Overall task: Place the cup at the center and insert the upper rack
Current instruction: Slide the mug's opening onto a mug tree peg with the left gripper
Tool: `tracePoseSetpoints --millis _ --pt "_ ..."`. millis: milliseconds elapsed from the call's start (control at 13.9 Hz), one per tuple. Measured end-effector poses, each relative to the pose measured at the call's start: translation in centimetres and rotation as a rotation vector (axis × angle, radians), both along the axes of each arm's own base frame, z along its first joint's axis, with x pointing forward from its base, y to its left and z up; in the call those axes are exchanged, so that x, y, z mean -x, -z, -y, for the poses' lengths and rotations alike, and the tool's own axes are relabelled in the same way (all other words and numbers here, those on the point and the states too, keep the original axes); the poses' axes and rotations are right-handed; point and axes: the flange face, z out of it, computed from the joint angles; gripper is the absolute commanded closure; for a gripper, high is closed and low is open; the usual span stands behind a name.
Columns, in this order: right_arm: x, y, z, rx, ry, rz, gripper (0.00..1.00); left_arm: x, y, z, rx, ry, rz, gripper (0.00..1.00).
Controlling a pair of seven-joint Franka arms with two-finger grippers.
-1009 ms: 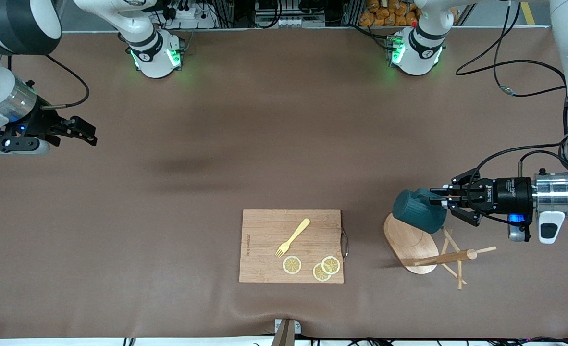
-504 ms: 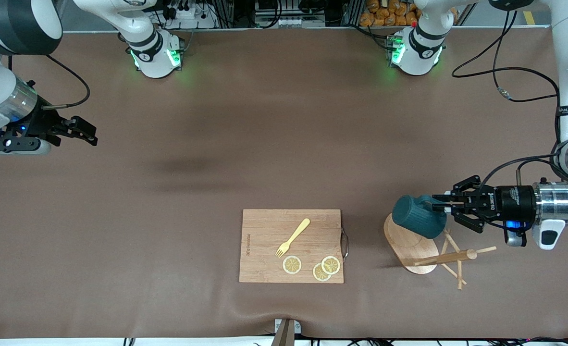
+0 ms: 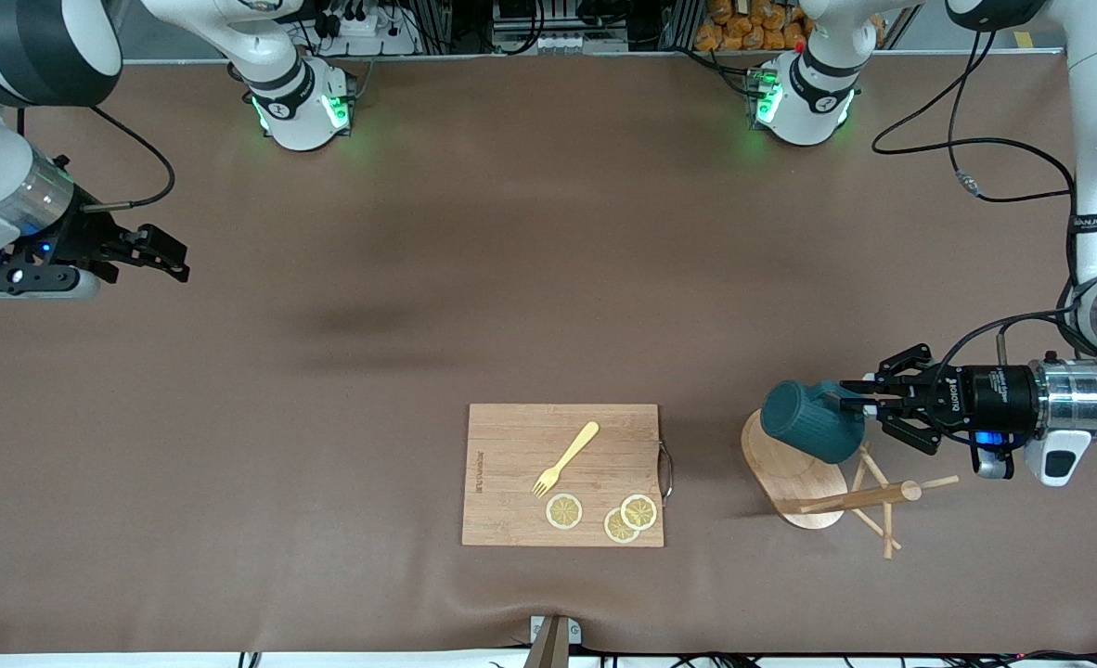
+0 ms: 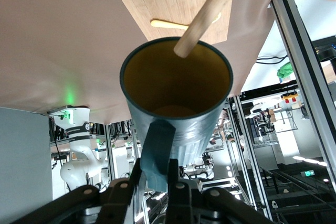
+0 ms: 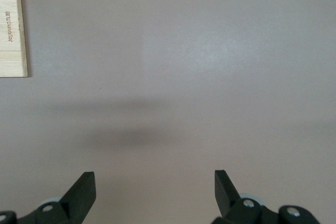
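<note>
My left pincer [image 3: 853, 402] pinches the handle of the small dark teal ribbed cup [image 3: 810, 420], over the light wooden mug stand [image 3: 822, 478] (upright). My right pincer [image 3: 170, 257] waits, spread wide, over the brown tabletop [image 3: 511, 260].

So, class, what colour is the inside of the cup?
Yellowish-tan inside the cup, clearest in the left wrist view.
</note>
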Motion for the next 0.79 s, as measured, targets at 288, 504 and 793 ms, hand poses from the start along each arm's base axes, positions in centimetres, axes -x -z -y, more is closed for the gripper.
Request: tracePoseSetpoints --millis 288,504,793 --pt "0.0 0.1 0.0 0.0 0.0 -0.001 0.0 -0.2 0.4 -1.0 0.022 -0.023 -0.007 1.0" --pt "-0.1 0.2 -0.3 0.0 -0.005 0.003 0.0 -0.3 1.2 -2.2 0.053 -0.044 -0.022 1.0" --pt "-0.1 0.3 -0.7 0.0 -0.013 0.006 0.0 -0.6 2.1 -3.0 0.105 -0.074 -0.037 1.0"
